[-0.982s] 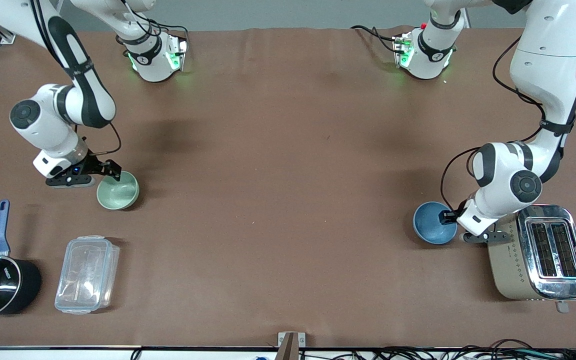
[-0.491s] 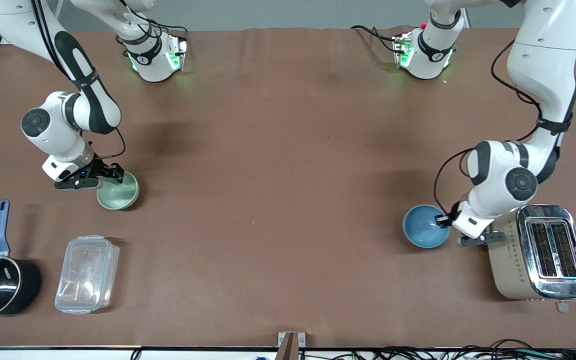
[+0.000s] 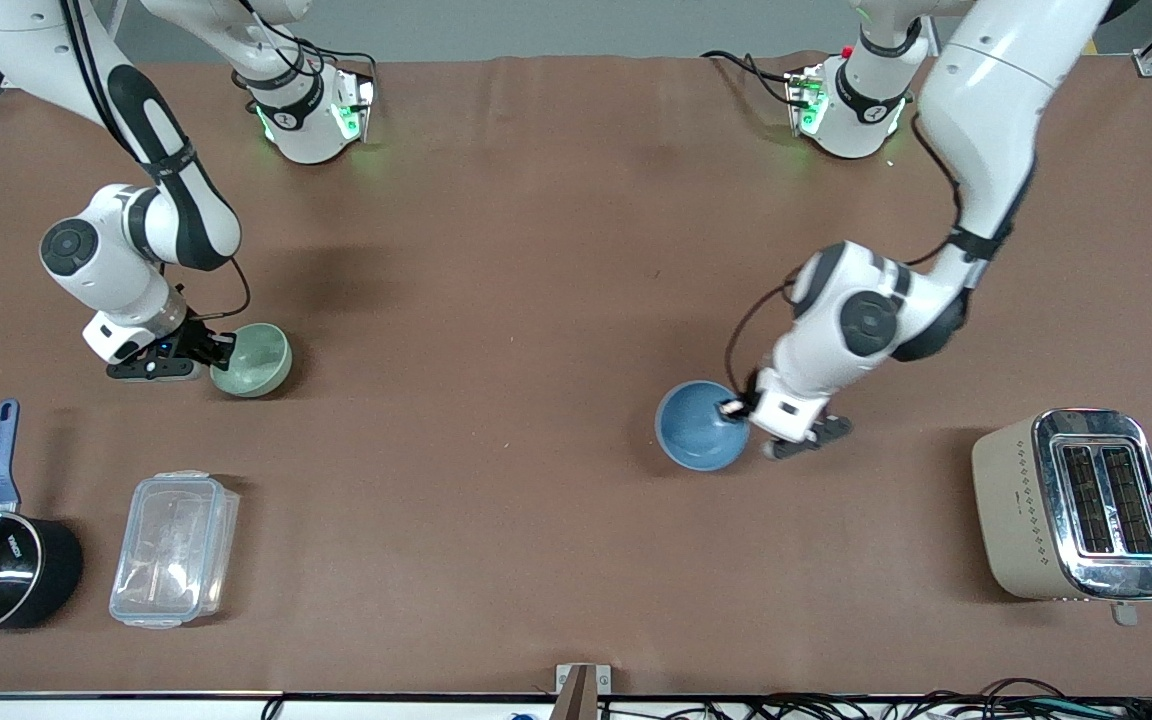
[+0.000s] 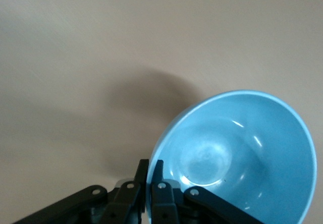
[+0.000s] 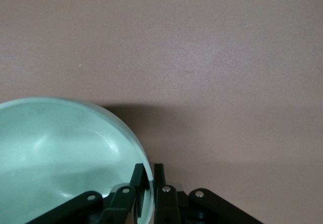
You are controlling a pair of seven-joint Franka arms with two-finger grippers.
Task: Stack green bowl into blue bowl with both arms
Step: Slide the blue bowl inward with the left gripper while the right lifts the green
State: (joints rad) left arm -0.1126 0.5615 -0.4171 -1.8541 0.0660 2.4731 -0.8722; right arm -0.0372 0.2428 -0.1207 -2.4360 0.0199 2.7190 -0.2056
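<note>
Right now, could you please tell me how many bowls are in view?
2. The green bowl is held by the right gripper near the right arm's end; the blue bowl is held by the left gripper toward the middle.

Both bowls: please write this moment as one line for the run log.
left gripper: shut on blue bowl rim, lifted, tilted | right gripper: shut on green bowl rim, tilted | stack: not yet done

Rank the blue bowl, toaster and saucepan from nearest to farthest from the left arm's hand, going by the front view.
1. Blue bowl: pinched by its rim in the left hand.
2. Toaster: at the left arm's end.
3. Saucepan: at the right arm's end.
</note>
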